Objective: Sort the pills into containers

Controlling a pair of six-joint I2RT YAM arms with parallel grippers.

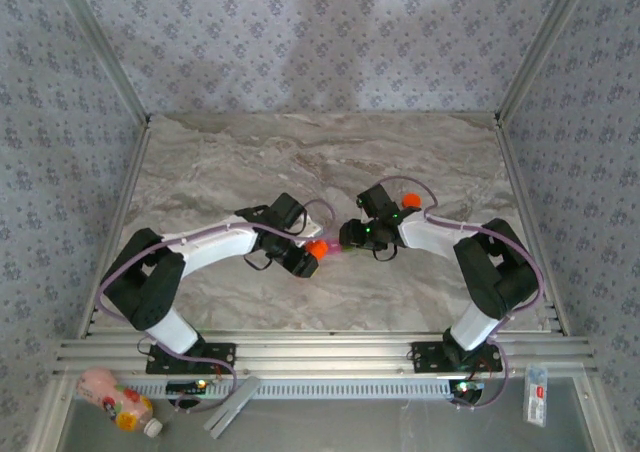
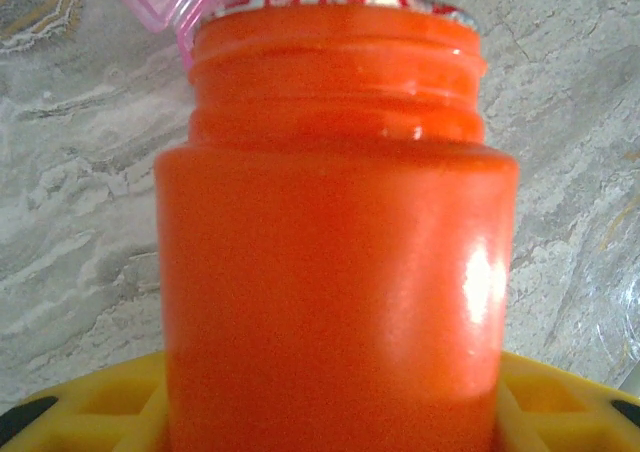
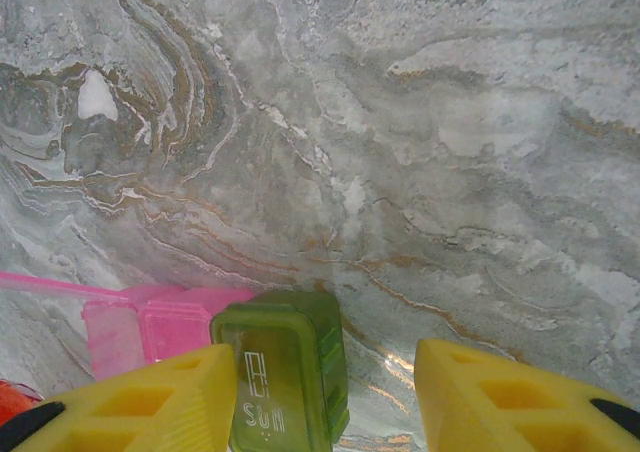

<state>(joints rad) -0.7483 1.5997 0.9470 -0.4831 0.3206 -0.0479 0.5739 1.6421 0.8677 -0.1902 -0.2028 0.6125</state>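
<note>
In the left wrist view my left gripper (image 2: 335, 412) is shut on a small orange bottle (image 2: 335, 252), its yellow fingers (image 2: 90, 412) on either side of the base. The bottle's open mouth points at the pink compartment (image 2: 165, 2) of the containers. A red-and-white edge shows at the mouth; the pills are hidden. My right gripper (image 3: 325, 357) stands open astride the green compartment (image 3: 285, 372), which lies lid-shut against the left finger (image 3: 150, 402), clear of the right one. The pink compartment (image 3: 165, 327) lies open beside it. From above, both grippers (image 1: 305, 257) (image 1: 352, 237) meet mid-table.
The marble table (image 1: 250, 162) is fenced by metal rails and patterned walls. On the near shelf lie a pink drink bottle (image 1: 115, 402), a grey strip (image 1: 232, 407) and a small white packet (image 1: 537, 394). A small orange thing (image 1: 410, 203) sits by the right arm.
</note>
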